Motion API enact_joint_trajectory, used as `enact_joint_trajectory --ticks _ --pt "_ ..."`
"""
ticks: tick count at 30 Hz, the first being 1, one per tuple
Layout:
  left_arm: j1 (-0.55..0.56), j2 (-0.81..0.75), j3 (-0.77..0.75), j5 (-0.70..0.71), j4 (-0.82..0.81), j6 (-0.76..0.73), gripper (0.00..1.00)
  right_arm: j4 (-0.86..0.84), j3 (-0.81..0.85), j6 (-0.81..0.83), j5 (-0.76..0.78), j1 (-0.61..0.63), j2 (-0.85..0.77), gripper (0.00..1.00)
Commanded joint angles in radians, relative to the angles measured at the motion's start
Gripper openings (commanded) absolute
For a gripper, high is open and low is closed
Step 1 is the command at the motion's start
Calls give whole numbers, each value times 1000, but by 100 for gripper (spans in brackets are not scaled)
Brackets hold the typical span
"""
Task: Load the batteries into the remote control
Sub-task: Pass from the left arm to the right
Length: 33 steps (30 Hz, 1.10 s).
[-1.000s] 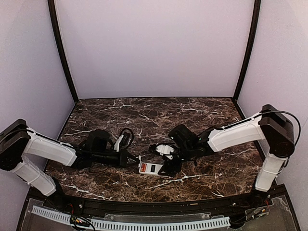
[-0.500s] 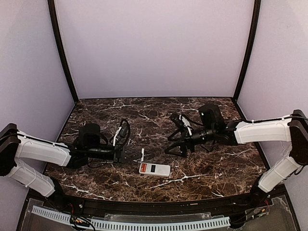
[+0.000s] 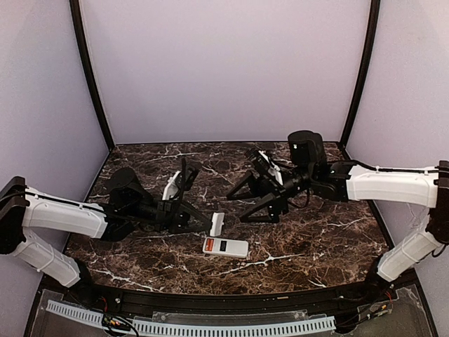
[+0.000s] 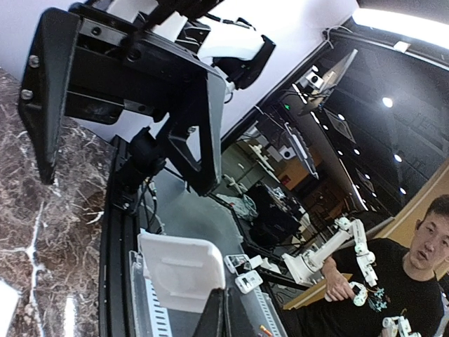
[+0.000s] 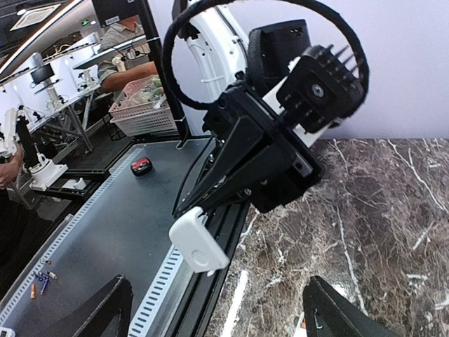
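Remote control (image 3: 226,246): one, lying flat.
Loose white cover plate (image 3: 217,223): one, just behind the remote control.
Robot arms: two. The left arm (image 3: 66,216) is left of the remote control and the right arm (image 3: 386,186) is right of it.
Grippers: two. The left gripper (image 3: 208,222) is behind-left of the remote control and the right gripper (image 3: 246,203) is behind-right.
Marble table (image 3: 316,246): one.

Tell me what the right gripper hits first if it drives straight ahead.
Probably the left gripper, dead ahead in the right wrist view, pinching a white cover plate. Whether plate or gripper touches first is unclear.
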<state>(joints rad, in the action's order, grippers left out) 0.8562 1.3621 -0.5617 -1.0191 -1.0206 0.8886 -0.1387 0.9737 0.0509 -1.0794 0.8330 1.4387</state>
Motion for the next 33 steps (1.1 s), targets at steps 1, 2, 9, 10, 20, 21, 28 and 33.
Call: enact_joint_trajectory --ticks 1,2,9,10,20,21,28,33 --pt "24 21 -36 -73 -131 80 0 32 71 12 -56 38 48 81" --pt "28 22 -42 -74 -134 82 0 35 80 12 -62 46 55 80" --pt "38 22 -56 -76 -131 78 0 53 129 4 -132 92 110 63" --pt "38 21 -56 -75 -130 77 0 55 131 4 -141 95 113 61" --pt "40 32 -62 -78 -123 73 0 64 162 0 -183 123 131 31" --pt "40 33 -63 -78 -123 74 0 64 164 -1 -186 125 132 28" --pt "38 23 -67 -50 -41 29 1 81 177 -19 -175 127 142 0" --pt "37 -59 -84 55 271 -190 33 100 174 -49 -114 125 147 0"
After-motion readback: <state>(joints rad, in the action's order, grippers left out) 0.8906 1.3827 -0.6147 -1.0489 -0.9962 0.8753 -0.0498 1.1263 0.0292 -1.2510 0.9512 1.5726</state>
